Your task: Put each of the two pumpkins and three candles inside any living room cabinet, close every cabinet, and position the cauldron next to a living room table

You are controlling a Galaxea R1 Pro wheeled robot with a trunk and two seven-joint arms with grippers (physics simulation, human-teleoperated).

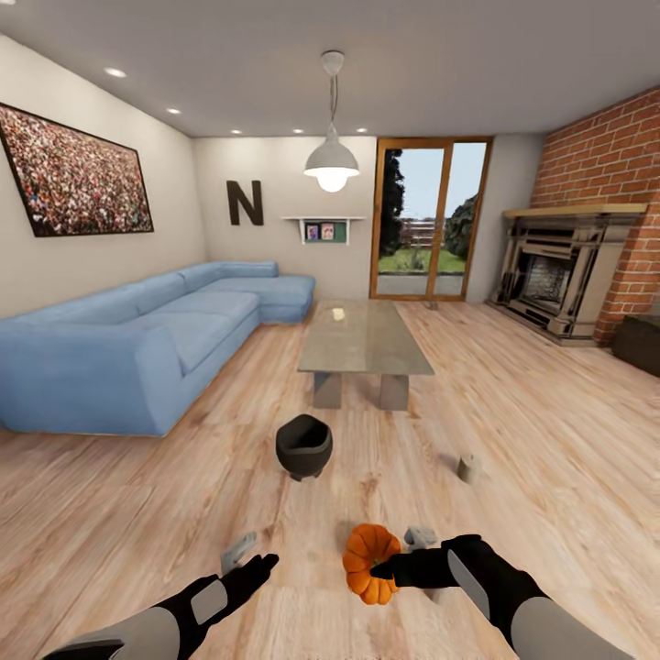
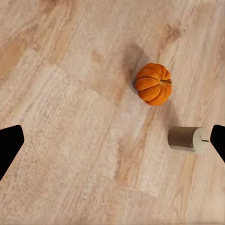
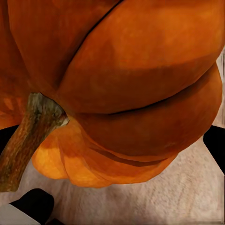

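My right gripper [image 1: 390,570] is shut on an orange pumpkin [image 1: 369,564], held low over the plank floor; the pumpkin [image 3: 140,70] and its stem crowd the right wrist view. My left gripper [image 1: 257,568] hangs open over bare floor. A grey-tan candle [image 2: 187,139] lies on its side close to one fingertip, and another pumpkin [image 2: 153,83] rests on the floor beyond it. One candle [image 1: 236,552] stands further right. The black cauldron [image 1: 303,445] sits in front of the glass-topped table [image 1: 403,357].
A blue corner sofa [image 1: 137,348] runs along the left. A grey fireplace [image 1: 559,270] on red brick stands at the far right, with the dark cabinet [image 1: 639,341] at the right edge. A glass door [image 1: 429,220] is at the back. Open floor lies right of the table.
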